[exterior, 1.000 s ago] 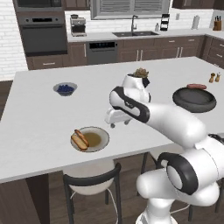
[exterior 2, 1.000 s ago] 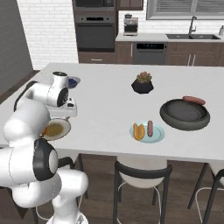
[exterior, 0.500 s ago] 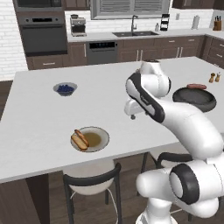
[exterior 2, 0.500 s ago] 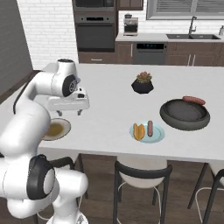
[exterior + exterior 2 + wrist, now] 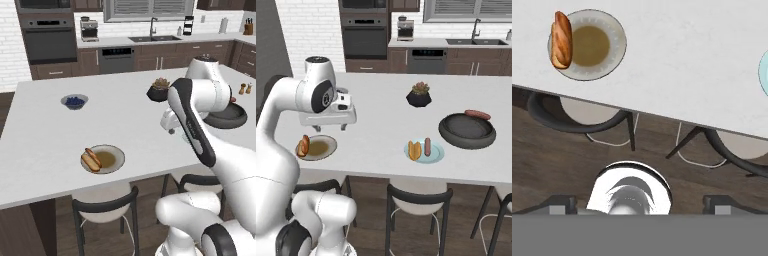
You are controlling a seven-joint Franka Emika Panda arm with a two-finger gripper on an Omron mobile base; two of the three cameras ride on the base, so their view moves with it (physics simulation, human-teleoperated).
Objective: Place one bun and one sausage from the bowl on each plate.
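Observation:
My gripper [image 5: 330,128] hangs open and empty above the counter, up and to the right of the grey-rimmed plate [image 5: 321,150]; it also shows in the left base view [image 5: 170,128]. A bun [image 5: 304,145] lies on that plate's left side, seen from above in the hand view [image 5: 561,40] on the plate [image 5: 607,30]. The light blue plate [image 5: 436,154] carries a bun [image 5: 414,150] and a sausage [image 5: 427,146]. One sausage [image 5: 477,114] rests on the far rim of the dark bowl [image 5: 466,132]. My arm partly covers the bowl [image 5: 230,117].
A black plant pot [image 5: 419,95] stands mid-counter behind the blue plate. A small bowl of blue berries [image 5: 74,102] sits far left. Two shakers [image 5: 245,89] stand at the right edge. Stools [image 5: 418,197] line the counter's near edge [image 5: 662,117].
My arm has lifted away from the grey-rimmed plate and swung right toward the counter's middle. The bun stays on that plate. The jaws remain open.

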